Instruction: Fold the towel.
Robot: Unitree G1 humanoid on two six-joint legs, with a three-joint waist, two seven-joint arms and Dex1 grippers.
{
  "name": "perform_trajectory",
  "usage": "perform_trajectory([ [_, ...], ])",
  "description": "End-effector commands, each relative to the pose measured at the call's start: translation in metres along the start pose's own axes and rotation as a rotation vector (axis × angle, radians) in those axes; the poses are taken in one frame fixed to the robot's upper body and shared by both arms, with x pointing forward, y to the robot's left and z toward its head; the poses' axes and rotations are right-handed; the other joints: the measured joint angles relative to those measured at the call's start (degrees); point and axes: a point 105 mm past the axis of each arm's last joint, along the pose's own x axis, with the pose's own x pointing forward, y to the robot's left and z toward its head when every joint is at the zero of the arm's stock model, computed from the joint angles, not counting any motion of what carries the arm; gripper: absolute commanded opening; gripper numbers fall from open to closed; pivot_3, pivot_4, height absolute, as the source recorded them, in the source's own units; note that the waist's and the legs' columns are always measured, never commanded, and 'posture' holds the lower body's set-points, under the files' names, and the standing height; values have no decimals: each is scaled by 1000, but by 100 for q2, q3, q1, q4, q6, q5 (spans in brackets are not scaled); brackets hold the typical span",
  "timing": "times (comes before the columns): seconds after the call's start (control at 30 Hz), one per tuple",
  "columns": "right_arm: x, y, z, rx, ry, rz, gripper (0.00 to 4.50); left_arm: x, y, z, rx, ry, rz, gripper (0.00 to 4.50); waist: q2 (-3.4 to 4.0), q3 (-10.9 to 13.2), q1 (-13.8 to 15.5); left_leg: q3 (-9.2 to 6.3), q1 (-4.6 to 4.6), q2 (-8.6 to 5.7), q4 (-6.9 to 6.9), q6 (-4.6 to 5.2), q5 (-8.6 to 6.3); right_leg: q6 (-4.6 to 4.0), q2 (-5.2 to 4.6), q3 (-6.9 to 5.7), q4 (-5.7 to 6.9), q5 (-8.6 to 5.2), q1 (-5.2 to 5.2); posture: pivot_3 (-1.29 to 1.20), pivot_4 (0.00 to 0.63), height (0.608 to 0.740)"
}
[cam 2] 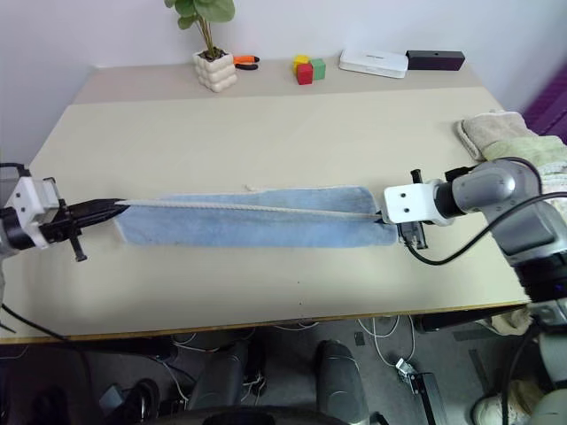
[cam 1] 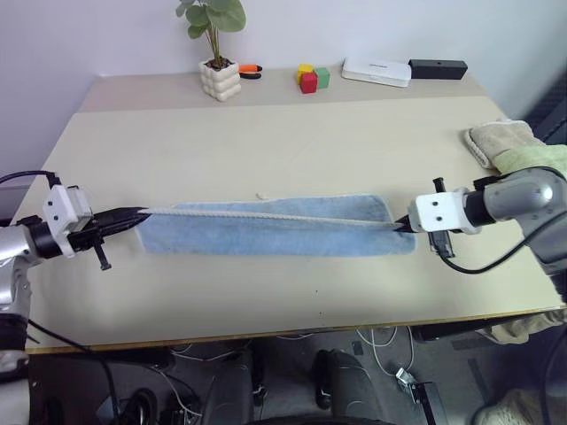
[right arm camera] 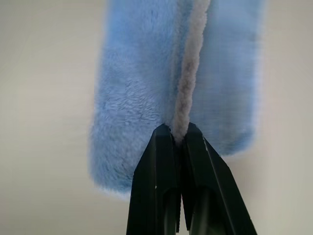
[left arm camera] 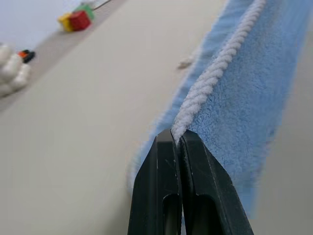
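Left gripper [cam 1: 135,215]: black fingers pressed together, clamped on the pale corded hem at the left end of the light blue terry cloth towel [cam 1: 275,232]. Towel lies as one long narrow band across the middle of the beige tabletop [cam 1: 266,142], hem stretched taut above its middle between the two grippers.

Behind the towel, along the far tabletop edge, left to right: one green plant in a white bumpy pot [cam 1: 219,78]; one orange-and-black tool [cam 1: 251,70] just beside the pot; three small blocks, yellow, red and green, in a cluster [cam 1: 311,78]; one flat white box [cam 1: 376,71]; one black bar-shaped box [cam 1: 438,69]. Only a small white scrap lies between these and the towel.

Right gripper [cam 1: 407,227]: fingers together, clamped on the hem at the towel's right end. Right of the towel, at the tabletop edge: two folded towels, one beige [cam 1: 498,140], one pale green [cam 1: 532,158], touching.
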Motion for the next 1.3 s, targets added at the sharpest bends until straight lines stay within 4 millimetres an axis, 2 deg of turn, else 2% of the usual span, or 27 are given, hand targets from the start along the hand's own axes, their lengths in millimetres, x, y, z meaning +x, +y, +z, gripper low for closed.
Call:
perform_trajectory([
  [0.03, -1, -20, -5, -33, 31, -82, 31, 2, 14, -7, 21, 20, 68, 0, 0, 1, -1, 2, 0, 0, 0, -4, 2, 1, 0, 0, 0, 0, -1, 0, 150, 740],
  [0.2, 5, -39, -14, -83, 83, -165, 31, 16, 21, -17, 15, 26, 115, 0, 0, 1, 10, 1, -2, -1, 5, -4, 2, 2, 0, 0, 0, 0, 1, 0, 150, 740],
  [0.37, 11, -51, -14, -89, 80, -225, 31, 23, 23, -27, 2, 48, 151, 0, 0, 1, -2, 1, -2, -1, 6, -8, 4, 2, 0, 0, 2, 0, 2, 0, 150, 740],
  [0.73, 26, -52, -18, -90, 80, -250, 31, 38, 15, -45, -51, 109, 143, 0, 0, 1, -5, 0, 0, -2, 10, -7, 5, 3, 0, 0, 5, 1, 6, 0, 150, 740],
  [0.87, 29, -56, -19, -44, 72, -262, 31, 40, 10, -58, -153, 153, 130, 0, 0, 1, -13, 1, 0, -2, 9, -8, 5, 3, 0, 0, 5, 1, 6, 0, 150, 740],
  [0.97, 30, -61, -15, -23, 42, -282, 899, 42, 17, -60, -176, 157, 189, 870, 0, 1, -8, -1, 0, -2, 10, -7, 5, 4, 0, 0, 7, 1, 6, 0, 150, 740],
  [1.2, 31, -61, -18, -30, 64, -300, 4468, 44, 20, -54, -124, 141, 196, 4427, 0, 1, -8, -1, 0, -2, 10, -8, 5, 4, 0, 0, 6, 1, 7, 0, 150, 740],
  [1.3, 23, -66, -19, 64, 26, -350, 4477, 36, 33, -45, -123, 112, 257, 4470, 0, 1, -4, -1, 0, -2, 10, -8, 5, 4, 0, 0, 6, 1, 8, 0, 150, 740],
])
